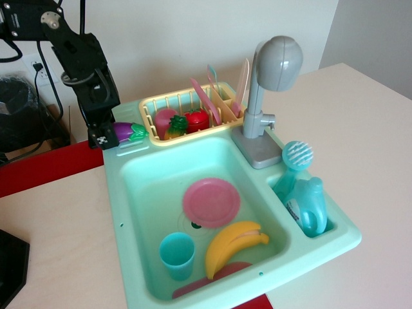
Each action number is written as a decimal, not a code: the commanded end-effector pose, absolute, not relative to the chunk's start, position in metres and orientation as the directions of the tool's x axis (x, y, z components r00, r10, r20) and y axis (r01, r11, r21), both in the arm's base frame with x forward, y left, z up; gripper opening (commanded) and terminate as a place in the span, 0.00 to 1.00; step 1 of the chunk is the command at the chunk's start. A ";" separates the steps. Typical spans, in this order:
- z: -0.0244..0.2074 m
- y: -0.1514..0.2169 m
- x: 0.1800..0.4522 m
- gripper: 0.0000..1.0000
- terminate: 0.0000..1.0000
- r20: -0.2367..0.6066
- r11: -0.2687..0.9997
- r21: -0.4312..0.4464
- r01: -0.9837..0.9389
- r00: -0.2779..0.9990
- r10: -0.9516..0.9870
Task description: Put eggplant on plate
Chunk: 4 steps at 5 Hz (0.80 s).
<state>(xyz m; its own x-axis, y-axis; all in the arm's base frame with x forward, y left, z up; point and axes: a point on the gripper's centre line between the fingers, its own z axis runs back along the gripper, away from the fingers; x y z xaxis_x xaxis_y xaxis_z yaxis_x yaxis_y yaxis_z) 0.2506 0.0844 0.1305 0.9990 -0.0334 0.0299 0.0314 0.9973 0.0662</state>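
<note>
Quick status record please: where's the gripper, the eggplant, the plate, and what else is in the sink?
gripper: at the sink's back left corner, fingers around the eggplant's purple end
eggplant: at the corner ledge beside the yellow rack, not on the plate
plate: pink, flat in the basin, nothing on it
basin neighbours: banana and teal cup in front of the plate
rack: holds strawberry, utensils
task state: eggplant not yet moved over

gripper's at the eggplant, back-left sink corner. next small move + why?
Probably close on the eggplant and lift it straight up. The gripper sits at its purple end, on the sink's back-left ledge, but whether the grasp is firm cannot be told. The plate lies empty down in the basin, so the eggplant needs to clear the ledge before moving over it.
</note>
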 end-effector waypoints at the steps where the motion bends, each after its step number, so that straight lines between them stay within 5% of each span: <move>1: 0.124 0.090 0.252 1.00 0.00 0.054 0.997 0.081 -0.003 0.999 -0.002; 2: 0.121 0.091 0.247 0.00 0.00 0.105 0.994 0.101 -0.031 0.994 0.020; 4: 0.126 0.089 0.238 0.00 0.00 0.173 0.993 0.108 -0.038 0.985 0.019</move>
